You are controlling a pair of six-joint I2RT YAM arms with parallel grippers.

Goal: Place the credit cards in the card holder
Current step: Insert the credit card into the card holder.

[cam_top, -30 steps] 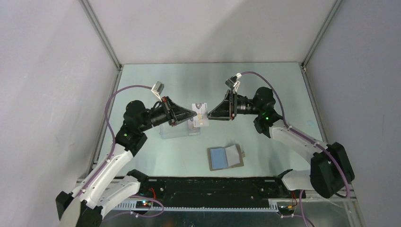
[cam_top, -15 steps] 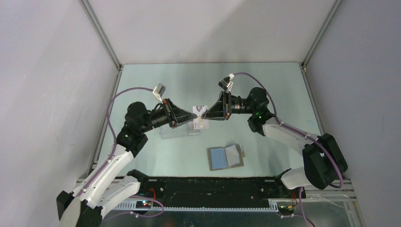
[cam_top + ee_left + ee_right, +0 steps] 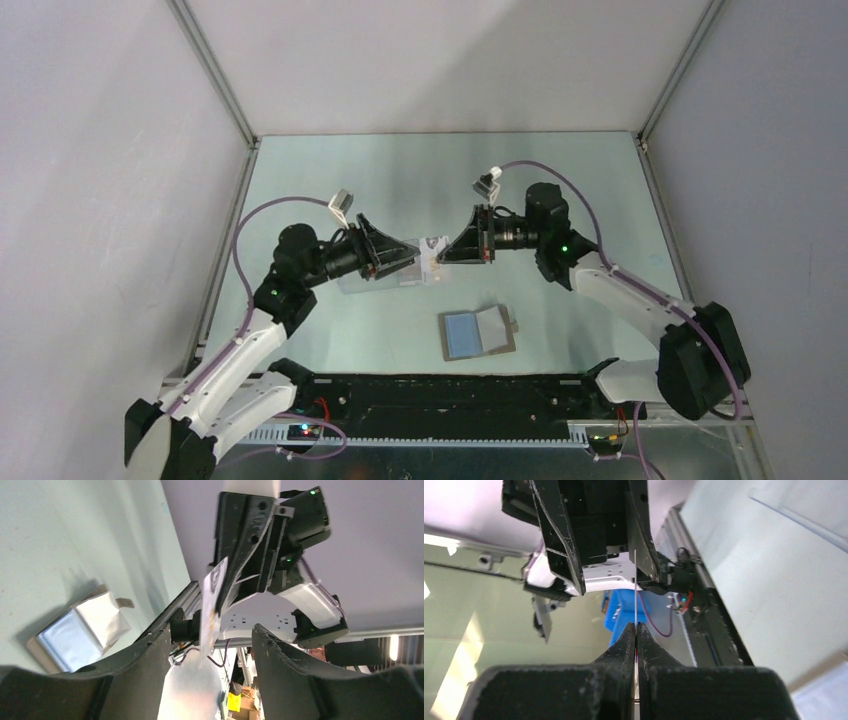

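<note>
Nothing legible anywhere tbh, the credit card [image 3: 212,592] has some dark print and a yellowish patch, way too blurry to read.

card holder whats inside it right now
The card holder lies open, showing light blue lining and no card that I can make out. Anything tucked under the lining is hidden. One card is in the air, pinched by the right gripper, and another lies in the clear tray.

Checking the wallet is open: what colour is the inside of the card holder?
Light blue lining inside the grey-brown card holder, clearest in the top external view.
</note>
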